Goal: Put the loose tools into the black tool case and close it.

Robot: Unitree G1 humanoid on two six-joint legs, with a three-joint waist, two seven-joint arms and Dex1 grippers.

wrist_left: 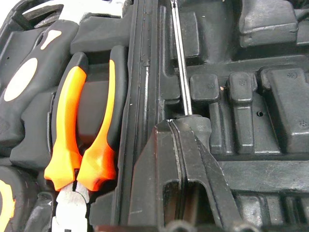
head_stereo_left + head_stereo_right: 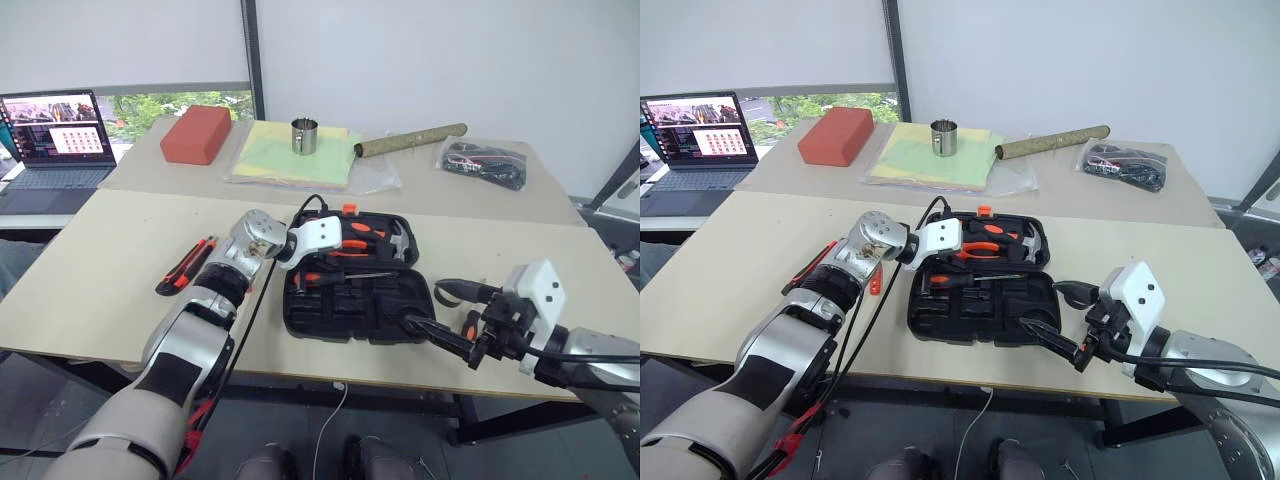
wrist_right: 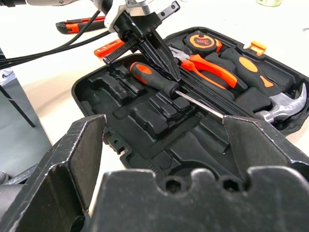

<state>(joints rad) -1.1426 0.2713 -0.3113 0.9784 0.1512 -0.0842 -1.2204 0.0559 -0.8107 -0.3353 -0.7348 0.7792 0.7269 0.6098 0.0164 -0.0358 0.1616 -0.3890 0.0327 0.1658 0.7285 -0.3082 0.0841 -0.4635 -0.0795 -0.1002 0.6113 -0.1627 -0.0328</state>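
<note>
While the shut left hand [image 3: 166,67] presses a screwdriver [image 3: 159,82] into the tool case [image 2: 300,315], the right hand [image 2: 425,308] is held wide; the light, stiff, slippery-bladed knife [image 2: 185,265] is best gripped mid-body.

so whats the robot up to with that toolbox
It is packing loose tools into the flat black plastic tool case, which lies open on the table. The left gripper, fingers shut, presses down on an orange-and-black-handled steel screwdriver lying across the moulded recesses. The right gripper hovers open at the case's near edge. An orange-and-black utility knife lies on the table beside the case. The orange-handled pliers and hammer sit in the lid half.
</note>
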